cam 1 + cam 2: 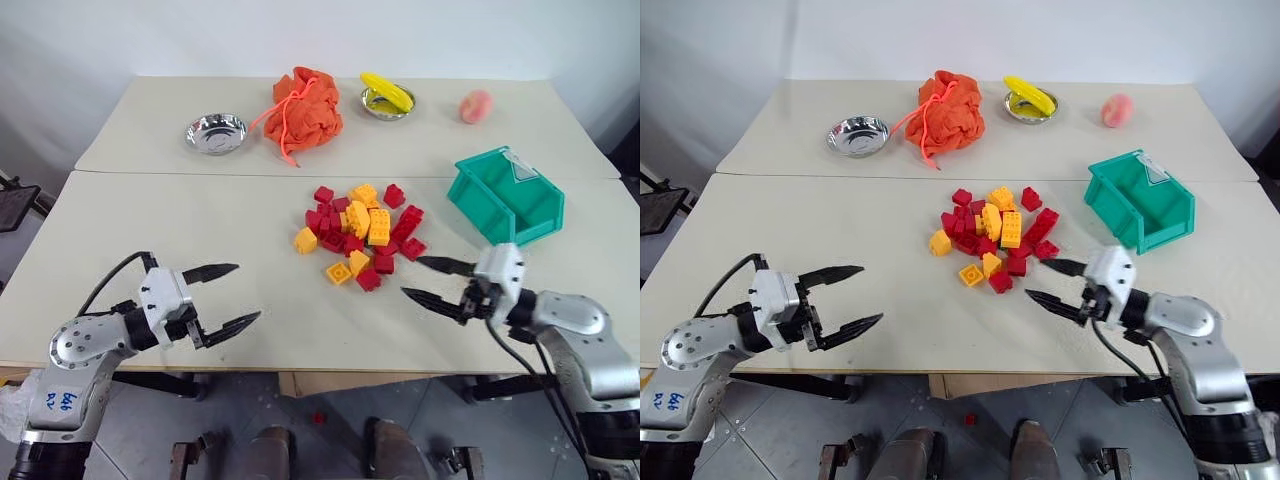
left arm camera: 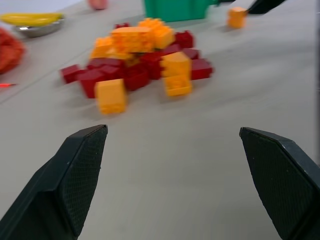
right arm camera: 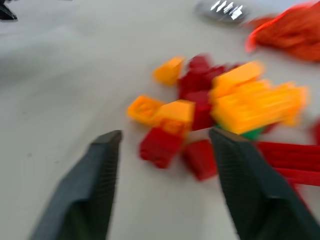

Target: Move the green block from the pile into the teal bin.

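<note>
The pile (image 1: 379, 228) of red and yellow-orange studded bricks lies mid-table. A sliver of the green block (image 3: 252, 133) peeks out from under the yellow bricks in the right wrist view; the rest of it is covered. To the right of the pile and a little farther back stands the teal bin (image 1: 475, 200). My right gripper (image 1: 410, 276) hovers just in front and to the right of the pile, pointing at it, open and empty. At the table's front left, well away from the bricks, my left gripper (image 1: 249, 291) is also open and empty.
On the rear table sit a steel bowl (image 1: 215, 133), an orange drawstring bag (image 1: 305, 108), a second bowl holding a banana (image 1: 388, 98) and a peach (image 1: 475, 106). A seam runs between the two tables behind the pile. One red brick (image 1: 318, 417) lies on the floor.
</note>
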